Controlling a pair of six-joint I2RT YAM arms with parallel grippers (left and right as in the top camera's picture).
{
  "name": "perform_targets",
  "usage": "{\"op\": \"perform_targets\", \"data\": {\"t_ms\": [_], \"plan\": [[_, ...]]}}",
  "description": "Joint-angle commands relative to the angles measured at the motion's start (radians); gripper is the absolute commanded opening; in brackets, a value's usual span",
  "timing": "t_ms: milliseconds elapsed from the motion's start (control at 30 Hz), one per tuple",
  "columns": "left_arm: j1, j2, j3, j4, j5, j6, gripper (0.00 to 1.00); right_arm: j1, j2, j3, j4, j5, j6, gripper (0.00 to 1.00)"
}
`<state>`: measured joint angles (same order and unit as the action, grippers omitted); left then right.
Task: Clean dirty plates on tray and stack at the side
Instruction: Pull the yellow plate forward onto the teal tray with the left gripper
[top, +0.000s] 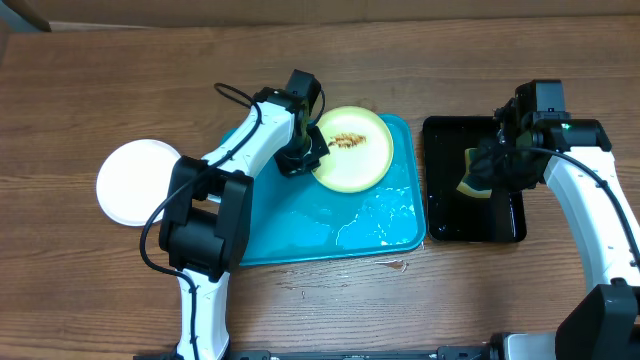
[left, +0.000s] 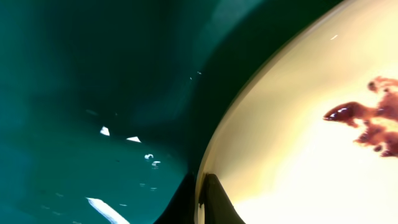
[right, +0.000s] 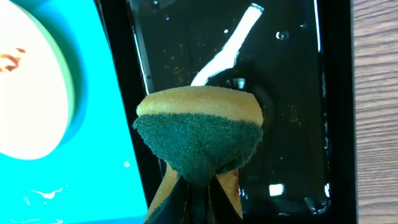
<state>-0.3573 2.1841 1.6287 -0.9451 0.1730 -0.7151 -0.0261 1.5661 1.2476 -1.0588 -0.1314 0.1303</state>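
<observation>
A pale yellow-green plate (top: 352, 150) with a brown sauce smear rests tilted on the back of the turquoise tray (top: 300, 235). My left gripper (top: 305, 150) is shut on its left rim; in the left wrist view the fingers (left: 202, 199) pinch the plate edge (left: 298, 143) over the tray (left: 81, 93). A white plate (top: 138, 182) lies on the table left of the tray. My right gripper (top: 495, 160) is shut on a yellow-and-green sponge (right: 199, 134) above the black tray (right: 280, 93). The plate (right: 31, 81) and turquoise tray (right: 81, 186) show at the left of the right wrist view.
The black tray (top: 472, 225) stands right of the turquoise tray and holds water. Wet patches shine on the turquoise tray's front right (top: 380, 225). A cable runs from the left arm behind the tray.
</observation>
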Motion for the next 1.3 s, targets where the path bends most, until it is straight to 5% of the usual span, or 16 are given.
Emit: {"op": "perform_targets", "data": {"t_ms": [0, 200, 367, 600, 1267], "plan": [[-0.001, 0.032, -0.023, -0.03, -0.052, 0.367, 0.04, -0.001, -0.005, 0.016, 0.006, -0.032, -0.005, 0.04], [0.001, 0.032, -0.023, -0.104, -0.061, 0.623, 0.04, 0.014, -0.005, 0.016, 0.005, -0.13, -0.083, 0.04], [0.001, 0.032, -0.023, -0.125, -0.077, 0.622, 0.04, 0.018, 0.004, 0.016, 0.031, 0.054, 0.045, 0.04], [0.001, 0.032, -0.023, -0.137, -0.075, 0.599, 0.25, 0.018, 0.085, 0.015, 0.068, 0.068, 0.053, 0.04], [-0.001, 0.032, -0.023, -0.158, -0.056, 0.595, 0.28, 0.018, 0.428, 0.015, 0.146, 0.067, 0.053, 0.05]]}}
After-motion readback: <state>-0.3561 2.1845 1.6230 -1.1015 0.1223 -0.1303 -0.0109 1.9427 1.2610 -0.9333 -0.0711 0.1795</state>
